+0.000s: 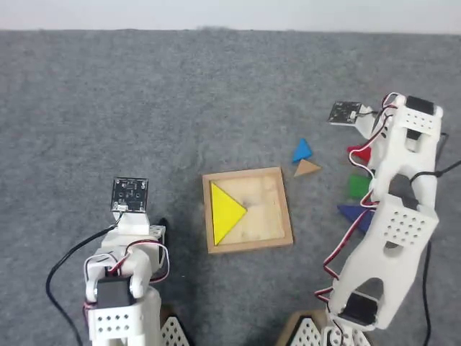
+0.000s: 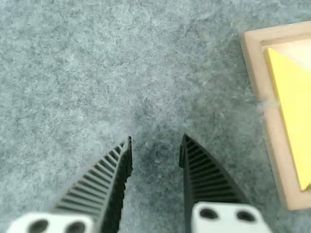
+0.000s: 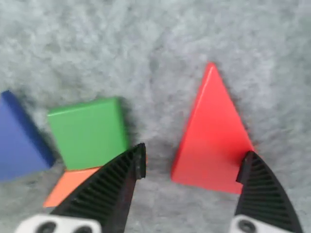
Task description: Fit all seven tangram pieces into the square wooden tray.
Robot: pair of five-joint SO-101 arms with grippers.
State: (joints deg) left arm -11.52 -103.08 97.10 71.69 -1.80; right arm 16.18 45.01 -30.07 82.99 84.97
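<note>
picking the red triangle point(image 3: 211, 138): my right gripper point(image 3: 195, 151) straddles it, jaws apart; next i clamp, carry to tray point(image 1: 245, 174).

A grey felt-like cloth point(image 1: 144, 94) covers the table, ending at a pale wall point(image 1: 230, 13) behind.

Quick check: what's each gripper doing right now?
Left gripper: open, empty.
Right gripper: open, straddling the red triangle, not closed on it.
</note>
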